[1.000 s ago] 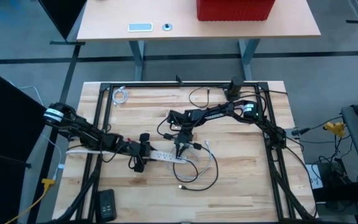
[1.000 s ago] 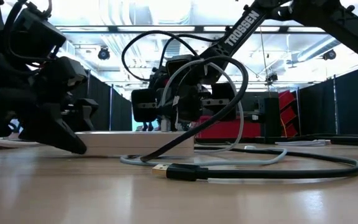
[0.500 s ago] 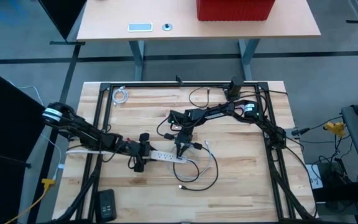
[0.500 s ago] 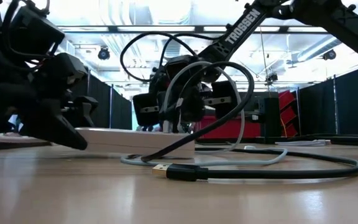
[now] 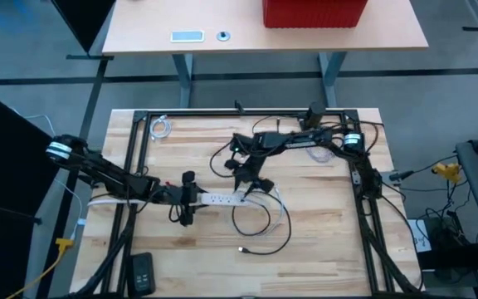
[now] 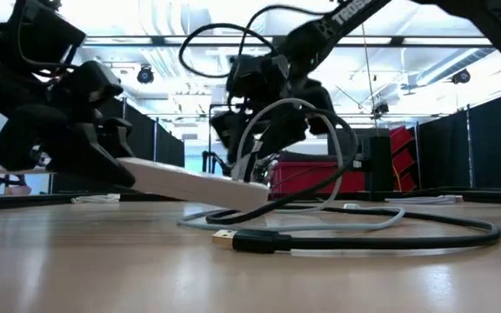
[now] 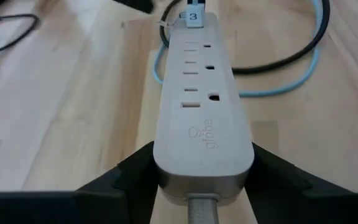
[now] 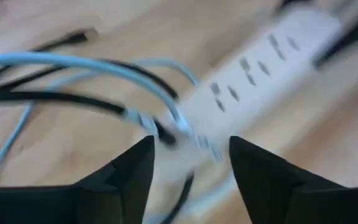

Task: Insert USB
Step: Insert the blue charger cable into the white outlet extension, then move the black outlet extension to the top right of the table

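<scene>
Left claw [image 5: 182, 198] clamps the white power strip's [image 5: 214, 199] left end, tilting it; right claw [image 5: 247, 173], fingers apart, hovers above its right end.

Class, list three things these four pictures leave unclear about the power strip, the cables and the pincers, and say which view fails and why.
1. Right wrist view: whether the pale cable is seated in the power strip; motion blur.
2. High view: ports at the strip's end; too small.
3. Left wrist view: the strip's cord is cut off at the picture edge between the left pincer's fingers.
4. Low view: the right pincer's fingertips; looped cables cover them.
</scene>
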Robot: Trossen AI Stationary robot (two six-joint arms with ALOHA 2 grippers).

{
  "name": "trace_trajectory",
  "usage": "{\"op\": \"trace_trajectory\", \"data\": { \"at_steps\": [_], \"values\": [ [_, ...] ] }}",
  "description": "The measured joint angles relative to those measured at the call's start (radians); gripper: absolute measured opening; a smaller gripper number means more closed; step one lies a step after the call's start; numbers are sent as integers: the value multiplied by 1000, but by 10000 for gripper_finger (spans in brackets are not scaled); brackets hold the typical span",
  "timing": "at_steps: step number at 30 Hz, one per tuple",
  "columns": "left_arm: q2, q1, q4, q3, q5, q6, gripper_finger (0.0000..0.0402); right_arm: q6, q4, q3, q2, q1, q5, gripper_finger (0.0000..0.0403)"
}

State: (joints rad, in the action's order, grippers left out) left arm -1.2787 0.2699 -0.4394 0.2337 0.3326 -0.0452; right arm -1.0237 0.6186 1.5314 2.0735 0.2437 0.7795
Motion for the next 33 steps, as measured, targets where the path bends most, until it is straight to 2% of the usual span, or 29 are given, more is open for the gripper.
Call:
{"op": "trace_trajectory", "data": {
  "at_steps": [4, 7, 10, 14, 21, 26, 33],
  "values": [
    [50, 0, 41, 0, 28, -13, 192, 37, 101, 0, -90, 31, -85, 216],
    [100, -2, 131, 0, 77, -102, 192, 93, 187, 0, -156, 57, -135, 226],
    [156, -2, 250, 0, 104, -238, 192, 179, 268, -2, -221, 74, -128, 228],
    [229, 1, 394, 0, 107, -389, 192, 216, 286, -63, -319, 56, -54, 214],
    [368, 65, 537, 0, 103, -436, 192, 244, 209, -225, -454, -39, 85, 174],
    [474, 170, 593, 0, 111, -473, 192, 323, 93, -361, -498, -116, 85, 143],
    [629, 366, 654, 0, 284, -443, 192, 439, -106, -481, -501, -166, 84, 103]
  ]
}}
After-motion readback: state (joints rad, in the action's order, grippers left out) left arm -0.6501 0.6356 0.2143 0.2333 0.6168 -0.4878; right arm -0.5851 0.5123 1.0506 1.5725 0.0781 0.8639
